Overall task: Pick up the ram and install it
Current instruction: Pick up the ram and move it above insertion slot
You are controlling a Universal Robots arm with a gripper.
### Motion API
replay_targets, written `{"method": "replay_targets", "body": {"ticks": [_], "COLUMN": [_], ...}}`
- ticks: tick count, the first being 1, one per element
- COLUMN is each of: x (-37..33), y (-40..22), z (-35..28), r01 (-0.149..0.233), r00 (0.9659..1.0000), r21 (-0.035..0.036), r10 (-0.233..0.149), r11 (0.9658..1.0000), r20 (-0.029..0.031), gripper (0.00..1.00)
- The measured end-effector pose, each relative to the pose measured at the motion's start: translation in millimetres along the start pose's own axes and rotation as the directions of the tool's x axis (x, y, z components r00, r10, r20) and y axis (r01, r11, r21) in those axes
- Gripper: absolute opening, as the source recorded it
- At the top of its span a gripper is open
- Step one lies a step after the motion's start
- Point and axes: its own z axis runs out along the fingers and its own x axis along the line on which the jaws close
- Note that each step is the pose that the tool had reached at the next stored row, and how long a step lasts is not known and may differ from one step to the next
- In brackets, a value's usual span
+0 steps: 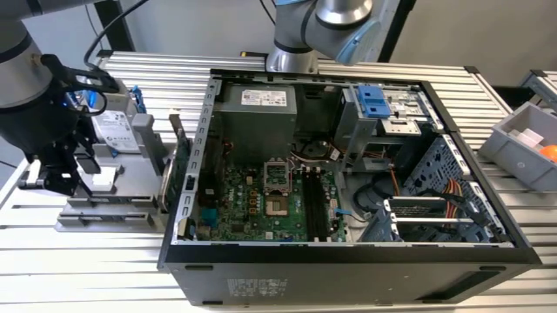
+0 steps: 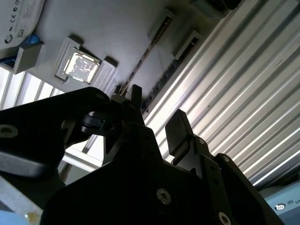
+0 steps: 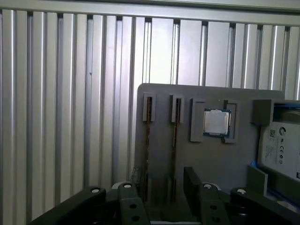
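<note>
The black two-finger gripper (image 1: 52,177) (image 3: 159,190) hangs released over a flat grey holder plate (image 1: 104,218) that lies near the edge of the ribbed aluminium worktop (image 1: 87,280) on the exterior view's left. In both wrist views its fingers (image 3: 192,180) (image 2: 177,125) stand parted with nothing between them. The ram (image 3: 147,136) (image 2: 143,58), a thin dark circuit-board stick, stands on edge in a narrow slot of the plate, below the fingers and apart from them. A second narrow slot (image 3: 174,136) runs parallel just beside it; whether it holds a stick cannot be told. Next along the plate, a square silver processor chip (image 3: 216,122) (image 2: 80,67) lies flat in a shallow recess. Beyond the chip, a silver hard drive in a blue frame (image 3: 280,150) (image 1: 115,130) sits at the plate's far end. A green expansion card (image 1: 179,166) stands upright between the plate and the open black computer case (image 1: 348,267), which occupies the middle of the worktop. A green motherboard (image 1: 248,195) lies on the floor of the case, with long black slots (image 1: 317,205) running across it. A grey plastic bin (image 1: 513,147) stands at the worktop's edge on the exterior view's right.
</note>
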Motion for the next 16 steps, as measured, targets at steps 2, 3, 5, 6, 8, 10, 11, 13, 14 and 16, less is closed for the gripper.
{"method": "replay_targets", "body": {"ticks": [2, 3, 5, 6, 8, 10, 11, 13, 14, 16], "x": [0.1, 0.2, 0.3, 0.4, 0.5, 0.6, 0.6, 0.7, 0.7, 0.9], "y": [0.0, 0.0, -0.1, -0.1, -0.1, -0.1, -0.2, -0.2, -0.2, -0.2], "z": [2.5, 3.8, 6.8, 8.4, 11.3, 14.1, 15.5, 18.3, 19.6, 22.6], "r01": [0.0, 0.0, 0.0, 0.0, 0.0, -0.001, -0.001, -0.002, -0.002, -0.003], "r00": [1.0, 1.0, 1.0, 1.0, 1.0, 1.0, 1.0, 1.0, 1.0, 1.0], "r21": [0.0, -0.0001, -0.0001, -0.0001, 0.0, 0.0, 0.0, 0.0, 0.0, 0.0], "r10": [0.0, 0.0, 0.0, 0.0, 0.0, 0.001, 0.001, 0.002, 0.002, 0.003], "r11": [1.0, 1.0, 1.0, 1.0, 1.0, 1.0, 1.0, 1.0, 1.0, 1.0], "r20": [0.0, 0.0, -0.0001, -0.0001, 0.0, -0.0001, 0.0, 0.0, 0.0, -0.0004], "gripper": [1.0, 1.0, 1.0, 1.0, 1.0, 1.0, 1.0, 1.0, 1.0, 1.0]}}
